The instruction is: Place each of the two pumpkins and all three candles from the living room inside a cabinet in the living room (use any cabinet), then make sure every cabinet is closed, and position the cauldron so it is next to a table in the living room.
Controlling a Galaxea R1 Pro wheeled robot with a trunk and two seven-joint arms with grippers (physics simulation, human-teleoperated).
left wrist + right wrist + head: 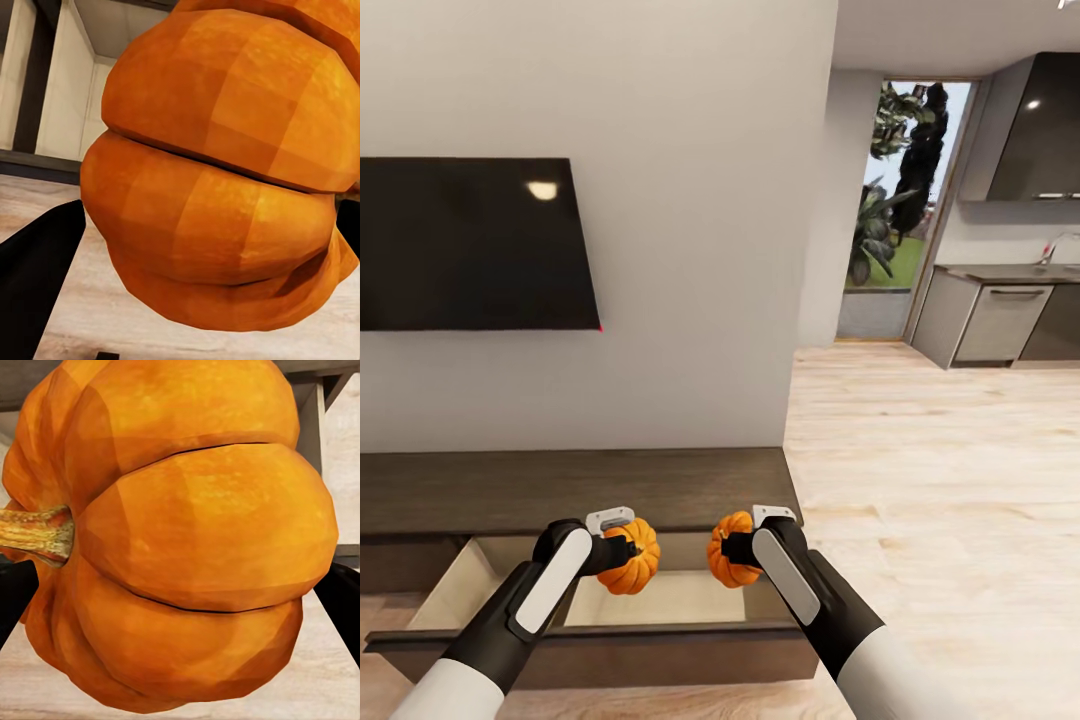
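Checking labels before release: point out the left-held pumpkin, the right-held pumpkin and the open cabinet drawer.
left-held pumpkin (632, 568), head view, on its orange ribbed side.
right-held pumpkin (728, 560), head view, on its orange side left of the fingers.
open cabinet drawer (660, 600), head view, on its pale inner floor.

Two orange pumpkins (632, 557) (728, 550) held above the cabinet's (560, 490) open drawer.

Black arms (510, 620) with white panels, seemingly grey-white brackets at wrists.

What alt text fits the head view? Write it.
Two arms each hold an orange pumpkin, left pumpkin and right pumpkin, above the open drawer of a dark cabinet. A black TV hangs above; a kitchen lies right.
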